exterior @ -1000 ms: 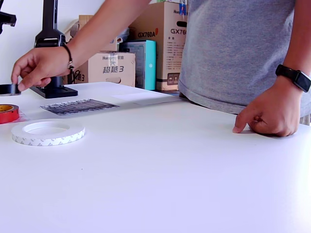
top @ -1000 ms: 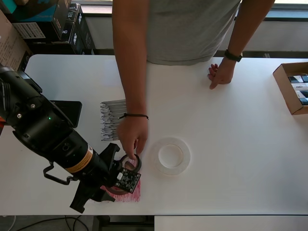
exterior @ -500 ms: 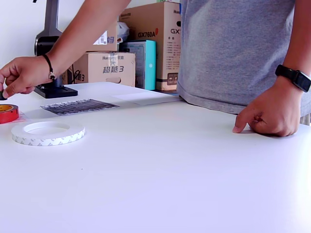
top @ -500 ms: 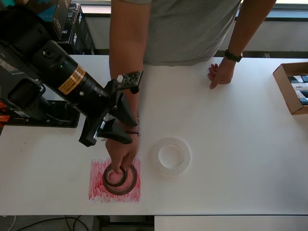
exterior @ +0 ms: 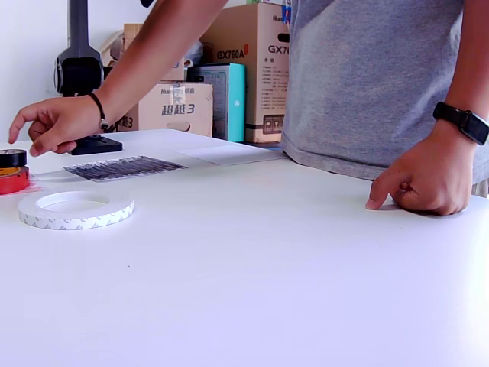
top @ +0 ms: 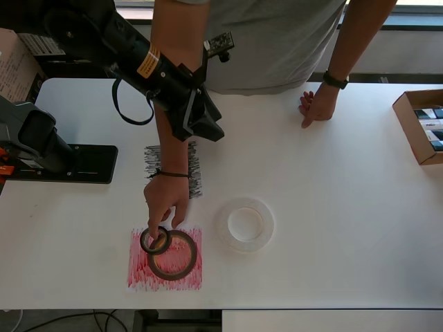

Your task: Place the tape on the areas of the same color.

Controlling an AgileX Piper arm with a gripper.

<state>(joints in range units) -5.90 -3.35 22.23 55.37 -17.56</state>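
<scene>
Fingers of the gripper [top: 201, 124] cannot be read as apart or together — they hang high over the black sheet [top: 173, 169], carrying nothing. A person's hand [top: 165, 204] sets the black roll [top: 155, 241] atop the red roll [top: 173, 254] on the red sheet [top: 138, 273]; the white roll [top: 244, 224] lies apart on bare table [top: 332, 221]. Next: grasp the black roll. Half a second ago the arm hung lower, nearer the red sheet.

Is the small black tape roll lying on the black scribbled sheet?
No: in the overhead view the black roll sits on the red roll over the red sheet, apart from the black sheet.
</scene>
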